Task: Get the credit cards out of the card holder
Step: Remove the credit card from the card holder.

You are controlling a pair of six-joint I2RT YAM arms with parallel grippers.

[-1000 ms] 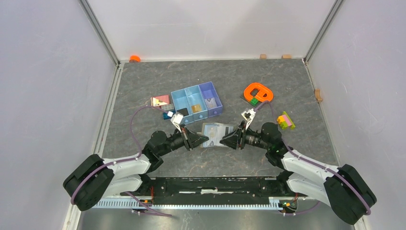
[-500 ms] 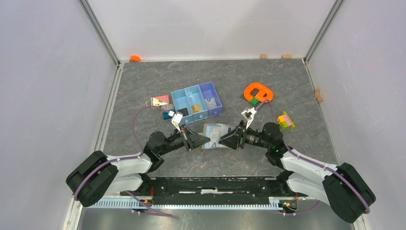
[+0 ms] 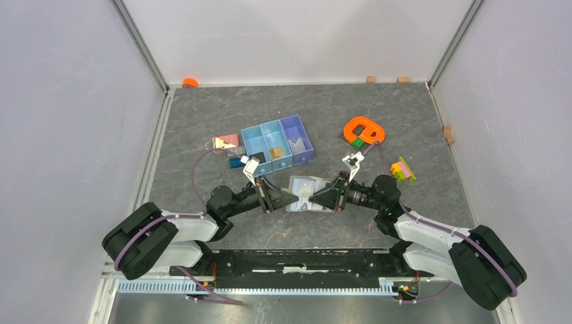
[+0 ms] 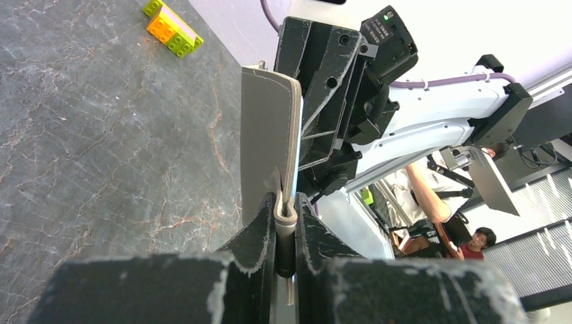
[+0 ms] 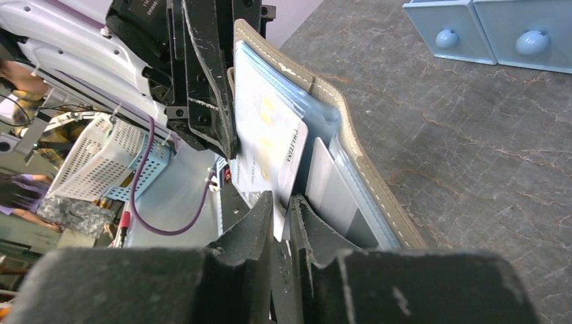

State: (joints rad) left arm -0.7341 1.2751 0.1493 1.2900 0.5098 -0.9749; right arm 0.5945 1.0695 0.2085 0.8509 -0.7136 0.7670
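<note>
The card holder (image 3: 305, 184), grey-taupe with a pale blue inside, is held up off the table between my two grippers. My left gripper (image 4: 287, 210) is shut on the holder's (image 4: 266, 128) folded edge. In the right wrist view the holder (image 5: 354, 145) stands open towards the camera. A pale credit card (image 5: 266, 145) sticks out of its slots, and a second greyish card (image 5: 324, 182) sits behind it. My right gripper (image 5: 282, 206) is closing on the near edge of the pale card. From above, the left gripper (image 3: 291, 198) and the right gripper (image 3: 316, 198) meet tip to tip at the holder.
A blue-and-purple three-compartment tray (image 3: 278, 143) stands just behind the holder. An orange ring-shaped piece (image 3: 363, 130) and a yellow, pink and green brick stack (image 3: 403, 169) lie at the right. A pink-and-white piece (image 3: 226, 142) and small dark blocks (image 3: 237, 162) lie left of the tray.
My right gripper has risen slightly at the holder and its jaws have nearly closed on the pale card. The holder has shifted slightly and tilted up between the grippers.
</note>
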